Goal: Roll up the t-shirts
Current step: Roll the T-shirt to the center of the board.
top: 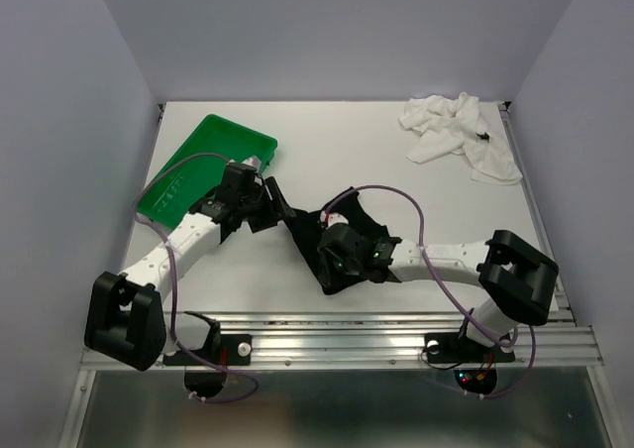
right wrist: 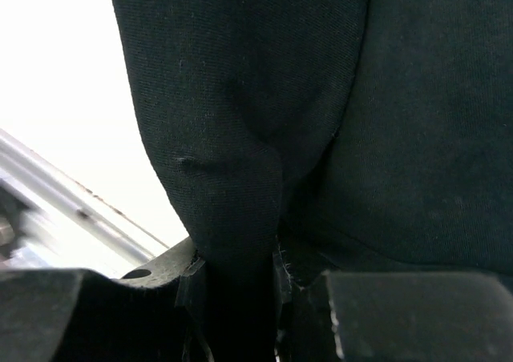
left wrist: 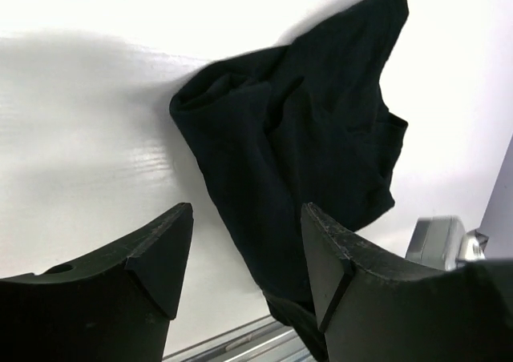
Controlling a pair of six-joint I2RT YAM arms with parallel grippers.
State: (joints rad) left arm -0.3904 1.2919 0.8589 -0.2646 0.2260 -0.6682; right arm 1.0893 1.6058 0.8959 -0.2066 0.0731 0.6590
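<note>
Two t-shirts: black t-shirt [top: 302,232], centre, fold is pinched in right gripper [right wrist: 240,298], likely as anchor; left gripper [left wrist: 248,258] is open but closing, empty; white t-shirt [top: 456,131], one o'clock, crumpled.

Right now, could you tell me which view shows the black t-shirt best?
The left wrist view: the black t-shirt lies crumpled, mostly in sight. In the top external view the right arm covers part of it; the right wrist view shows only a fold pinched between the right fingers.

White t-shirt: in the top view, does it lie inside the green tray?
No: the white t-shirt lies crumpled at the far right of the table, apart from the green tray.
</note>
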